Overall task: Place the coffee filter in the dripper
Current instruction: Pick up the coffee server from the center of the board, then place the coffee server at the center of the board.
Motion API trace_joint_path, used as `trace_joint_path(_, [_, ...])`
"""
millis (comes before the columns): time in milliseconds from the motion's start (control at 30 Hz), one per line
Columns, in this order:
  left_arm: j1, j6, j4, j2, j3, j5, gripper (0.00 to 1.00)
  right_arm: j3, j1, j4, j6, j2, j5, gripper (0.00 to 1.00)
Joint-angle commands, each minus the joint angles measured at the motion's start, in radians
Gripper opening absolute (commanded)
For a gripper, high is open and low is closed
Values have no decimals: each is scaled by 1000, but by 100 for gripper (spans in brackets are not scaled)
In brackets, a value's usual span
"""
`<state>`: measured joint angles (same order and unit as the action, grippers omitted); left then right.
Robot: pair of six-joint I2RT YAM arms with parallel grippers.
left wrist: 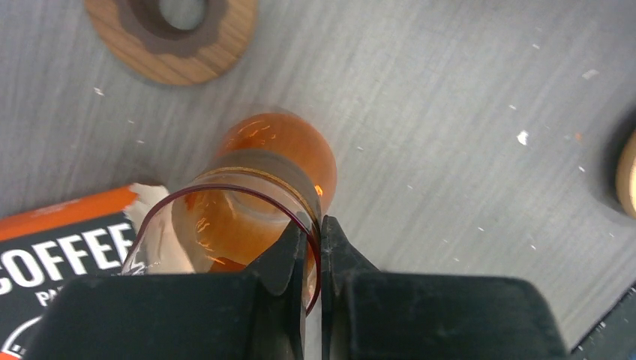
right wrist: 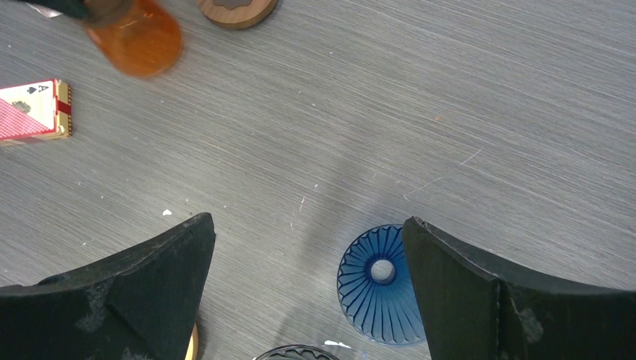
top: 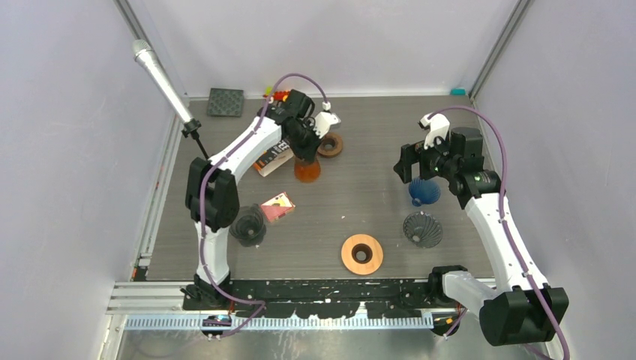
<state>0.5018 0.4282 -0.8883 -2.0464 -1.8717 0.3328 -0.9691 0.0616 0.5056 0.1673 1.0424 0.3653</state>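
Note:
My left gripper [top: 306,150] [left wrist: 313,225] is shut on the rim of an orange translucent glass vessel [top: 307,171] [left wrist: 262,187], with one finger inside the rim and one outside. An orange coffee-filter box [top: 274,159] [left wrist: 60,255] lies right beside it. A white paper edge [left wrist: 152,198] shows at the box's end. My right gripper [top: 409,165] [right wrist: 307,221] is open and empty, hovering over a blue ribbed dripper [top: 424,191] [right wrist: 379,285] that sits close to its right finger.
A dark grey dripper [top: 422,229] sits nearer than the blue one, and a black one [top: 248,225] sits by the left arm. There are two wooden rings [top: 362,253] [top: 330,144], a playing-card box [top: 277,206] [right wrist: 34,111] and a black mat [top: 226,102] at the far left.

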Motion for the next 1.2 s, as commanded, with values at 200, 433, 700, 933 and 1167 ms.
trace_joint_path(200, [209, -24, 78, 370, 357, -44, 0, -14, 1, -13, 13, -14, -8, 100])
trace_joint_path(433, [366, -90, 203, 424, 487, -152, 0, -18, 1, -2, 23, -6, -21, 100])
trace_joint_path(700, [406, -107, 274, 387, 505, -243, 0, -66, -1, 26, -24, 7, -112, 100])
trace_joint_path(933, [406, -96, 289, 363, 507, -253, 5, -69, -1, 36, -18, 46, -100, 100])
trace_joint_path(1167, [406, -99, 295, 336, 484, -244, 18, -66, -2, 40, -3, 62, -109, 100])
